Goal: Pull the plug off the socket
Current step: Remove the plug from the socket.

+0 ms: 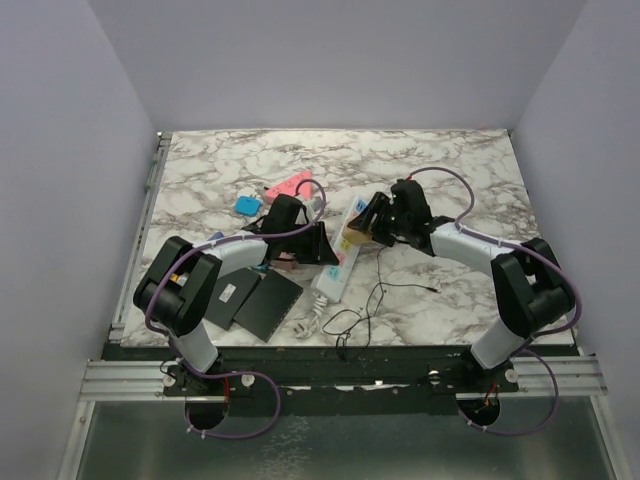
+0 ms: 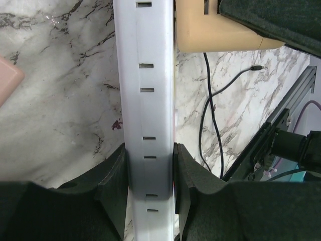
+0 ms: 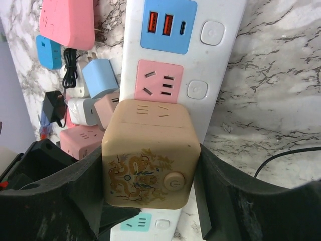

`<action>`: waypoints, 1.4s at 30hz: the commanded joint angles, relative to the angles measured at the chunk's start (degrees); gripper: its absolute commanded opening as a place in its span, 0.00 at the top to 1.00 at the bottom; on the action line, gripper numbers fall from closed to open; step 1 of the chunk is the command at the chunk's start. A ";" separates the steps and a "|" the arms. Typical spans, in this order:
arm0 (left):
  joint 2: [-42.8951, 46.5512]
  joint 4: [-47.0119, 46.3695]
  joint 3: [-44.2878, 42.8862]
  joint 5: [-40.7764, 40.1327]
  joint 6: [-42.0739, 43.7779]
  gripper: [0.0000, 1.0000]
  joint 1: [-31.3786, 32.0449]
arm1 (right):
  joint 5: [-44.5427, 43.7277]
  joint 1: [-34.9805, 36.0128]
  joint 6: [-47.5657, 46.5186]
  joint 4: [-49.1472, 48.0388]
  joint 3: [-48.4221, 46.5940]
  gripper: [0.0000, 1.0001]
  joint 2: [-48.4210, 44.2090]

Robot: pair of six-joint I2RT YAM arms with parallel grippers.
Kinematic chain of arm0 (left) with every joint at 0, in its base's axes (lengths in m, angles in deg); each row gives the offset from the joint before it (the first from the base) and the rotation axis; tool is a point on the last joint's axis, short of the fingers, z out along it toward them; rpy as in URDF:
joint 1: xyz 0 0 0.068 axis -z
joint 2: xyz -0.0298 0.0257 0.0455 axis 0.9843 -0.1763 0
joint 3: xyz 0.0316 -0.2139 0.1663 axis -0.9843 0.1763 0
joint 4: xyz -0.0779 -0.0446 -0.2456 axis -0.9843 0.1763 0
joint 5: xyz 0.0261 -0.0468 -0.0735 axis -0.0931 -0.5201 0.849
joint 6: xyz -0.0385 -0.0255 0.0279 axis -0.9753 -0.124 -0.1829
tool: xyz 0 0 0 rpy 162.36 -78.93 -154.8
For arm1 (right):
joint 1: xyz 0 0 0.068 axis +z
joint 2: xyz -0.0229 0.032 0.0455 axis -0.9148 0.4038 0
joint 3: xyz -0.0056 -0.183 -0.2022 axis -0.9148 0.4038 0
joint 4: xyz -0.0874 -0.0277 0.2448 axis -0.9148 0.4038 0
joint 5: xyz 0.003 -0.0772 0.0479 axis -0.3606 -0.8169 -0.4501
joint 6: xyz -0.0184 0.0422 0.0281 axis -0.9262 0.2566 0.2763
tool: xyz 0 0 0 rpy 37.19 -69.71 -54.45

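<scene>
my left gripper (image 2: 150, 173) is clamped across the long white rectangular plastic socket (image 1: 333, 277), which lies mid-way across the marble-patterned table (image 1: 470, 190). my right gripper (image 3: 148, 188) has its jaws squeezed on the tan cube-shaped plug (image 3: 148, 160), which sits in the strip beside its pink outlet (image 3: 159, 80).

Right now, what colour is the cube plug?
The plug is beige with a gold pattern; right wrist view.
</scene>
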 commanded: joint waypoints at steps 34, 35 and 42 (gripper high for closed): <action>-2.44 3.43 -0.47 -3.73 3.18 1.00 0.10 | 2.08 0.55 -5.24 5.48 -1.59 1.00 3.10; -2.40 3.43 -0.33 -3.79 3.26 1.00 0.15 | 0.86 1.38 -4.81 5.40 -0.87 1.00 2.60; -2.54 3.43 -0.22 -3.87 3.30 1.00 0.10 | -1.23 4.50 -2.02 5.07 1.24 1.00 1.59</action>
